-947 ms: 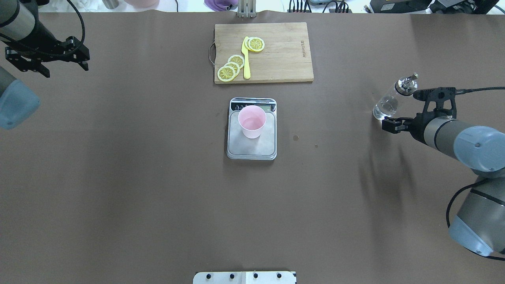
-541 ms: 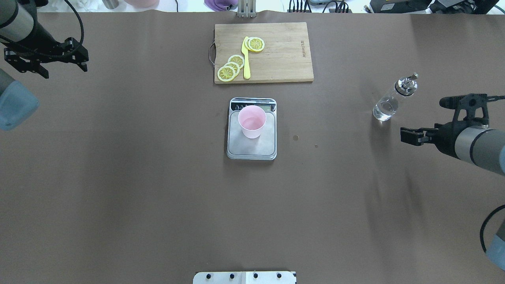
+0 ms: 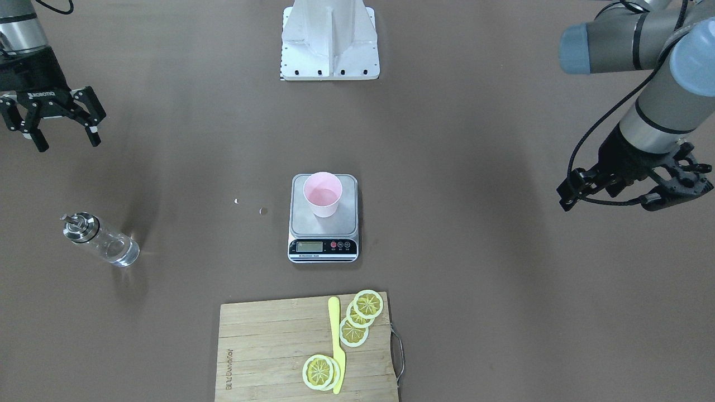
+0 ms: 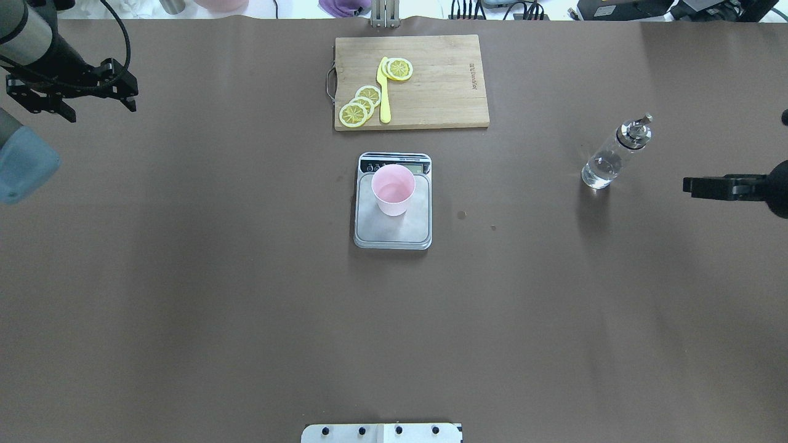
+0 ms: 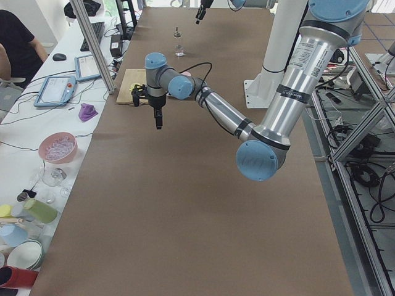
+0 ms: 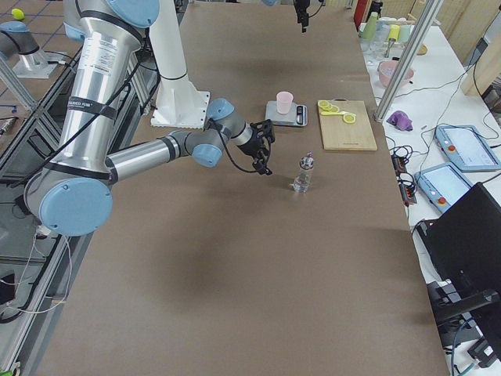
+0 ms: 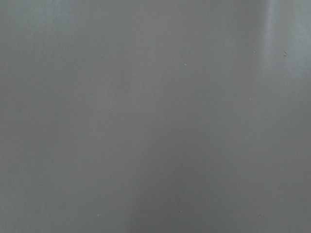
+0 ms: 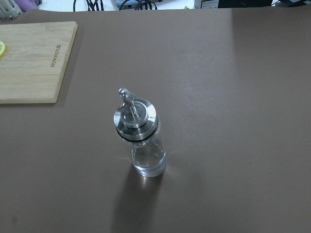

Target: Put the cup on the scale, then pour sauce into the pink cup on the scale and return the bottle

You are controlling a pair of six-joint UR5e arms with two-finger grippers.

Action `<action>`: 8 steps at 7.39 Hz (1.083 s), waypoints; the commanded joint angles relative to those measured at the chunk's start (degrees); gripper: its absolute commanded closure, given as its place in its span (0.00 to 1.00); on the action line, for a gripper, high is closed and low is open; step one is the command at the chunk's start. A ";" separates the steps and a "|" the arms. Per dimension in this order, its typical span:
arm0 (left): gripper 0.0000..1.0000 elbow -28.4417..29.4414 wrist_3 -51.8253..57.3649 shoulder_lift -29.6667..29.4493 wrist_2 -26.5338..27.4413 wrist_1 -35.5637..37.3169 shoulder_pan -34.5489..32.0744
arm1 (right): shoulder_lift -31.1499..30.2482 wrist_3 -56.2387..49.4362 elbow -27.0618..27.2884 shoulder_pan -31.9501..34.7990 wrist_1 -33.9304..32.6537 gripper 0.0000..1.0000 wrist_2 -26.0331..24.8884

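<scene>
In the front-facing view the cup [image 3: 322,194] stands on the scale [image 3: 323,248]. The bottle [image 3: 103,244] stands alone on the surface, well apart from the released right end effector [image 3: 67,142], and the left end effector [image 3: 611,196] looks spread and empty too. Overhead, I cannot tell whether the cup holds anything. The right wrist view shows a little clear sauce [image 8: 148,165] low in the upright bottle, so the return looks done and only parking the arms remains.
</scene>
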 commanded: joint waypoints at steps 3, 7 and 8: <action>0.02 -0.11 0.26 -0.16 -0.59 -0.89 -1.05 | 10.79 -36.56 -5.35 19.07 -28.53 0.00 13.57; 0.02 3.22 21.37 -0.34 -1.99 4.89 -13.59 | 12.40 -56.00 -23.52 27.25 -34.57 0.00 22.89; 0.02 5.84 27.10 0.10 -6.44 5.34 -17.80 | 13.62 -62.33 -30.62 29.00 -34.49 0.00 22.98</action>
